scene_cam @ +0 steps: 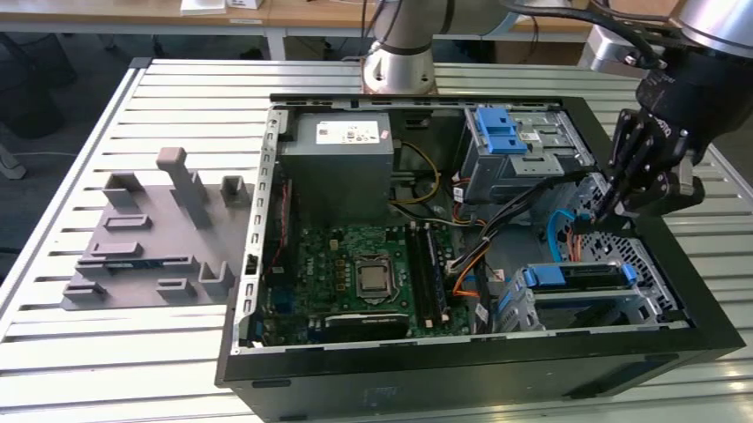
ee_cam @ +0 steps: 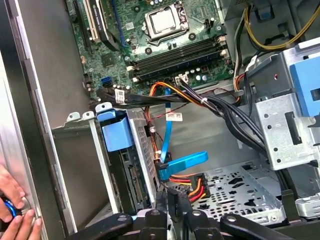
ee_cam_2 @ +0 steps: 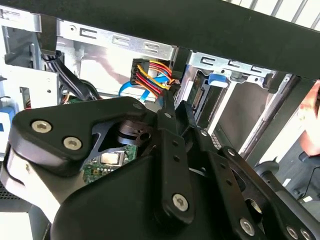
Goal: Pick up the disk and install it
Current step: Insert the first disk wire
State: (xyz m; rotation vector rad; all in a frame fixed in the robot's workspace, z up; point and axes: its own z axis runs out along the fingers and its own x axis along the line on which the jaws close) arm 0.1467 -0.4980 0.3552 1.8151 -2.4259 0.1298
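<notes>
The disk (scene_cam: 573, 276) sits inside the lower drive cage of the open computer case (scene_cam: 471, 374), at the exterior view's right, with blue rails along its edge. In the first wrist view the disk (ee_cam: 129, 182) stands edge-on in the cage under a blue tab, its connector side facing the loose cables. My gripper (scene_cam: 600, 213) hangs just above and behind that cage, apart from the disk. In both wrist views my gripper (ee_cam_2: 171, 107) (ee_cam: 167, 196) is shut with nothing between its fingers, its tips close to the red, yellow and orange power plug (ee_cam: 187, 186).
The case lies on its side on a slatted table (scene_cam: 176, 97). Inside are a motherboard (scene_cam: 365, 273), a grey power supply (scene_cam: 341, 163) and an upper bay with a blue latch (scene_cam: 503, 132). A grey fixture (scene_cam: 141, 238) stands beside the case. A person's hand (ee_cam: 12, 210) is near the case.
</notes>
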